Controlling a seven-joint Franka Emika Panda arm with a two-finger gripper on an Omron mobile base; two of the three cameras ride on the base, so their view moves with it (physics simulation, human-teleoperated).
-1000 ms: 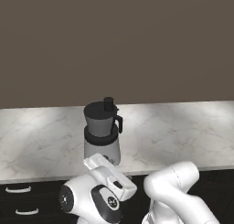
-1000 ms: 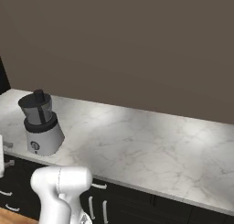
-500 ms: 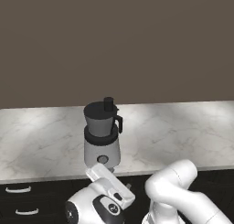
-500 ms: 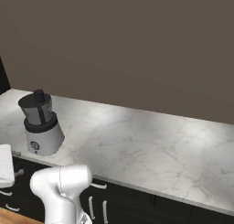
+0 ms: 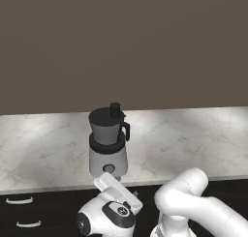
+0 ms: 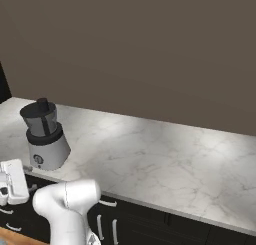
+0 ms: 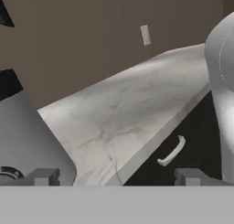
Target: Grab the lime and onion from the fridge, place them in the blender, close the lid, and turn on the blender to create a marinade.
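Hand view: the claw, fingers apart and empty, sits low beside the blender base, at the table edge.

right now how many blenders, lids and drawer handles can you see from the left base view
blender: 1
lid: 1
drawer handles: 2, both white, on the dark cabinet front under the counter
total: 4

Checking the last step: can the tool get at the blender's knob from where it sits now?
Probably yes. The open tool sits low beside the blender base, at the counter edge, with nothing between it and the knob.
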